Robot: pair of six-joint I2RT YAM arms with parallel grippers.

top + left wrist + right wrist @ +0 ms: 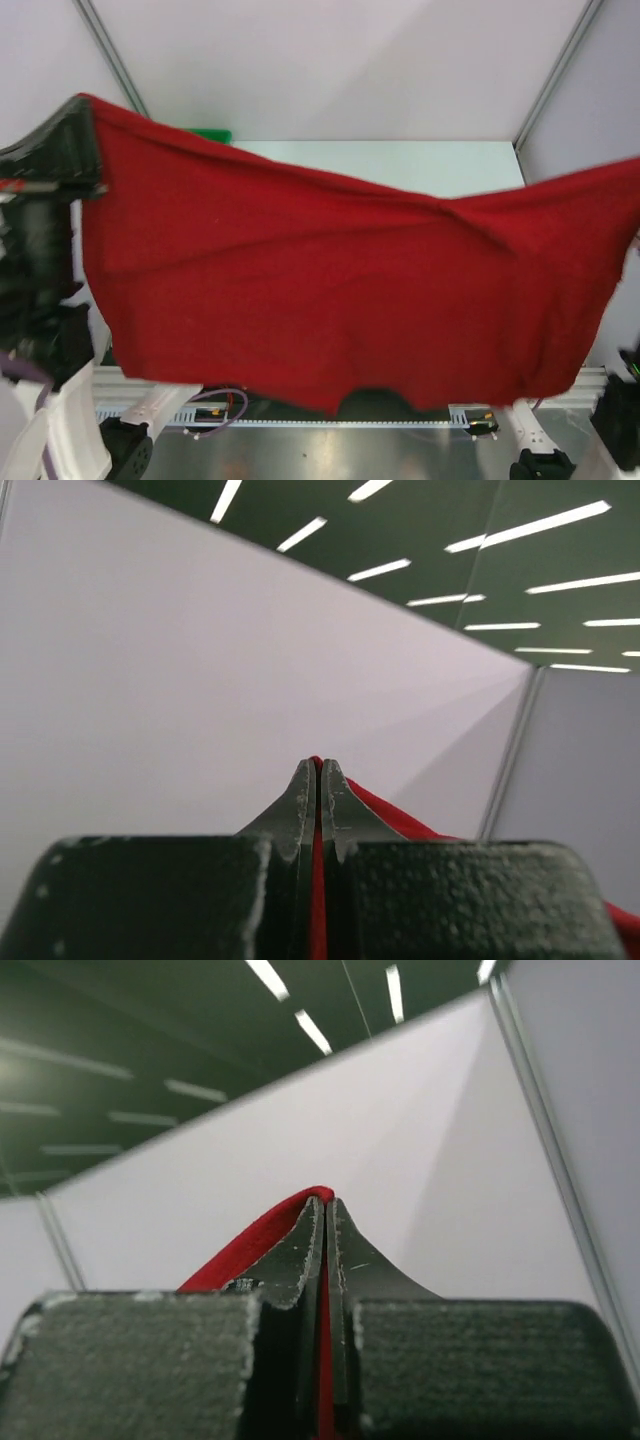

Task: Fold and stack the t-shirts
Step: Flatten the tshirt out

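The deep red t-shirt [340,280] hangs spread wide in the air across the top view, held up high at both ends, and hides most of the table. My left gripper [88,108] is shut on its upper left corner; the left wrist view shows red cloth [400,818] pinched between the closed fingers [300,800]. My right gripper is off the right edge of the top view; in the right wrist view [327,1222] it is shut on the red cloth [255,1235]. The blue t-shirt is hidden or out of view.
A green object [212,136] peeks out at the back left behind the shirt. The pale table [420,160] shows at the back. White enclosure walls and grey posts [555,75] stand around. Arm bases and a cable [215,405] sit at the near edge.
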